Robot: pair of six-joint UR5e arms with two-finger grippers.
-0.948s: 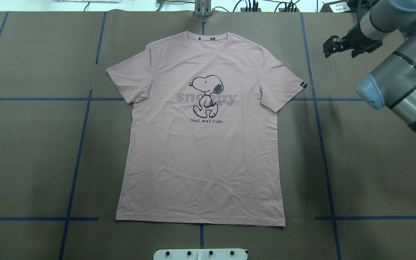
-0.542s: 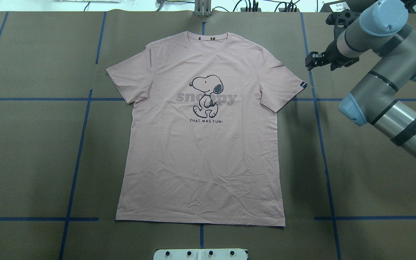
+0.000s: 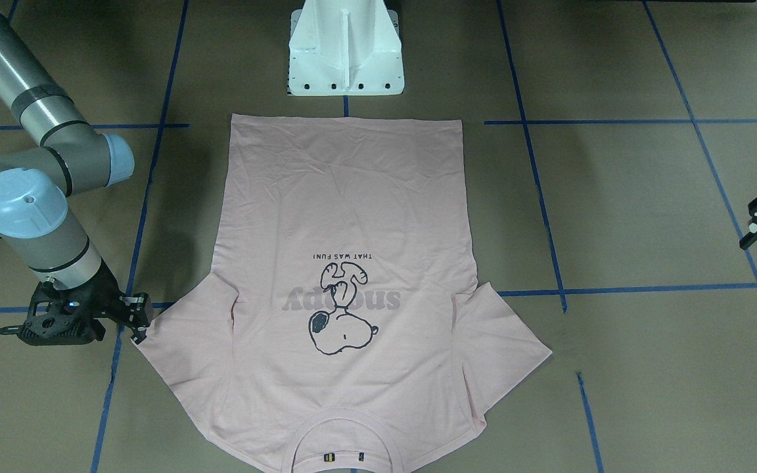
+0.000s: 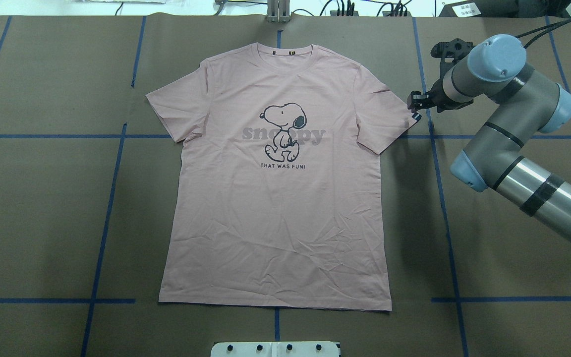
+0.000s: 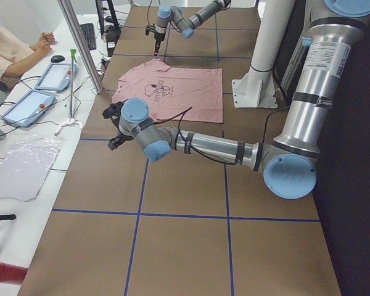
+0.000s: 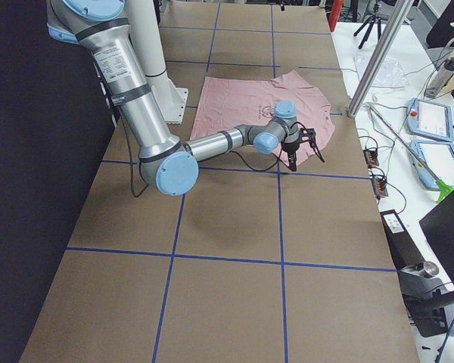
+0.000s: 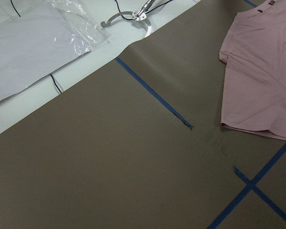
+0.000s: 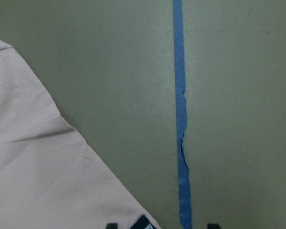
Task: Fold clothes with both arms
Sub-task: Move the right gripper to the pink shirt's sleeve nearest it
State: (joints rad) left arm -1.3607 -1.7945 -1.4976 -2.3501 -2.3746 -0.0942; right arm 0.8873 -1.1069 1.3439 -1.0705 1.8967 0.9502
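The soft, light T-shirt (image 4: 275,198) lies flat on the desk (image 4: 42,223), likely best pinched at a hem. The right gripper (image 4: 414,104) hangs, jaws apart, at its two-o'clock sleeve tip. The left gripper (image 3: 748,228), likewise spread, sits far off toward ten o'clock.

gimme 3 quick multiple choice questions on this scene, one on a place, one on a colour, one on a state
1. Where is the right gripper?
A. at a sleeve tip
B. over the hem
C. over the collar

2. What colour is the tape on the table?
A. red
B. blue
C. yellow

3. How does the shirt lie?
A. folded in half
B. bunched up
C. flat, print up

Answers:
1 A: the gripper is at the edge of the tagged sleeve.
2 B: the grid lines are blue.
3 C: it is spread out with the dog showing.
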